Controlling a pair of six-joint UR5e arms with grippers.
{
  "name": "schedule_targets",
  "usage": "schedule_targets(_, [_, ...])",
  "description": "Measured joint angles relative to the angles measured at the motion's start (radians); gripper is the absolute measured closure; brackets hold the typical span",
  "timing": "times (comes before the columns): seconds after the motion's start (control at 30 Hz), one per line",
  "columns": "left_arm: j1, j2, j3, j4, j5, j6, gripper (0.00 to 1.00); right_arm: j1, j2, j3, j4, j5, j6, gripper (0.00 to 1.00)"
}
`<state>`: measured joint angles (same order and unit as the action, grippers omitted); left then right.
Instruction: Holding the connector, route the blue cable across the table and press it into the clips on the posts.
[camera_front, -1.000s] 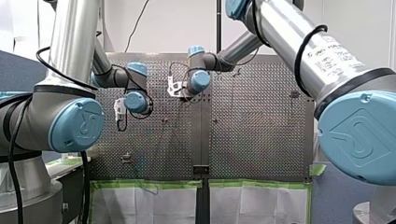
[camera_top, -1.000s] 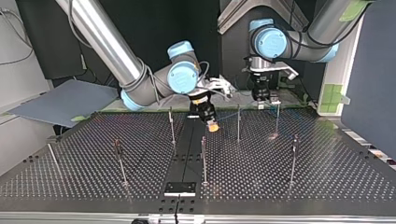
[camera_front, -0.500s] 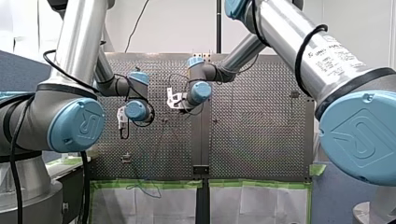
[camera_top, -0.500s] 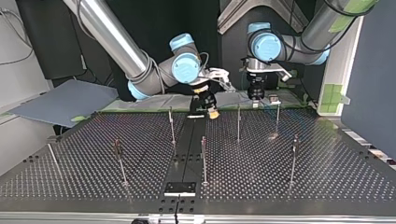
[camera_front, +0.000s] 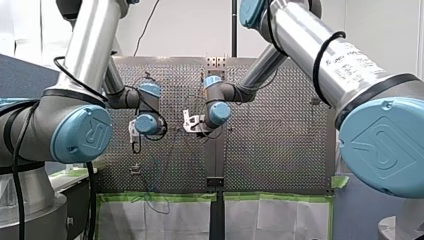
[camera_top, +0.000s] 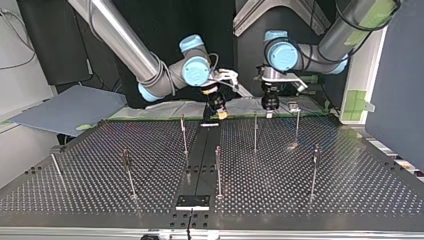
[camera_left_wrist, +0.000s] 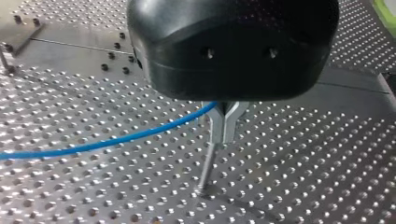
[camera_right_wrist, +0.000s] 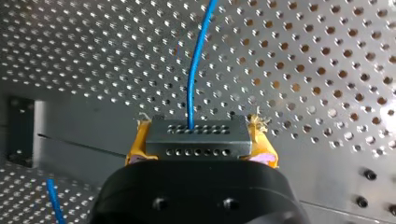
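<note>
Right claw (camera_right_wrist: 198, 140): yellow pads (camera_right_wrist: 136, 147) clamped on both sides of the dark connector (camera_right_wrist: 196, 143).
Left claw (camera_left_wrist: 223, 122): metal fingers (camera_left_wrist: 216, 125) pinched together on the blue cable (camera_left_wrist: 116, 141), a thin post (camera_left_wrist: 206, 164) just ahead of their tips.
Blue cable: leaves the connector's face and runs off over the perforated worktop (camera_top: 300, 190).
Position, top view: right claw at about 12 o'clock of the worktop, left claw at about 1 o'clock, both apparently above its far edge.

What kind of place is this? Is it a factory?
Probably a robot lab, not a factory. My left arm and my right arm reach over a metal table full of holes with thin posts, holding a blue cable and its connector.
</note>
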<state>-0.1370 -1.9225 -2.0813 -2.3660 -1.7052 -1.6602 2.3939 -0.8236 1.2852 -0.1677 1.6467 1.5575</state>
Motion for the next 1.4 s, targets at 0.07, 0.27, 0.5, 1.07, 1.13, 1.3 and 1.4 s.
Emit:
schedule_targets(0.07, [0.002, -0.019, 0.008, 0.001, 0.002, -0.002, 1.00, -0.005, 0.000, -0.001, -0.017, 0.000, 0.003, 1.00])
schedule_targets(0.27, [0.010, -0.066, 0.023, 0.023, -0.012, -0.007, 1.00, -0.022, 0.001, -0.004, -0.045, -0.004, 0.010, 1.00])
schedule_targets(0.5, [0.019, -0.078, 0.055, 0.031, -0.012, -0.010, 1.00, -0.041, 0.001, -0.004, -0.071, -0.038, 0.019, 1.00])
schedule_targets(1.07, [0.060, -0.148, 0.157, -0.021, 0.035, -0.008, 1.00, -0.084, 0.001, -0.025, -0.080, -0.059, 0.026, 1.00])
schedule_targets(1.13, [0.064, -0.162, 0.171, -0.020, 0.033, -0.007, 1.00, -0.089, 0.001, -0.027, -0.080, -0.061, 0.026, 1.00])
schedule_targets(1.3, [0.079, -0.189, 0.210, -0.030, 0.032, -0.006, 1.00, -0.102, 0.001, -0.028, -0.079, -0.063, 0.026, 1.00])
schedule_targets(1.4, [0.085, -0.192, 0.235, -0.046, 0.032, -0.004, 1.00, -0.110, 0.001, -0.029, -0.079, -0.064, 0.026, 1.00])
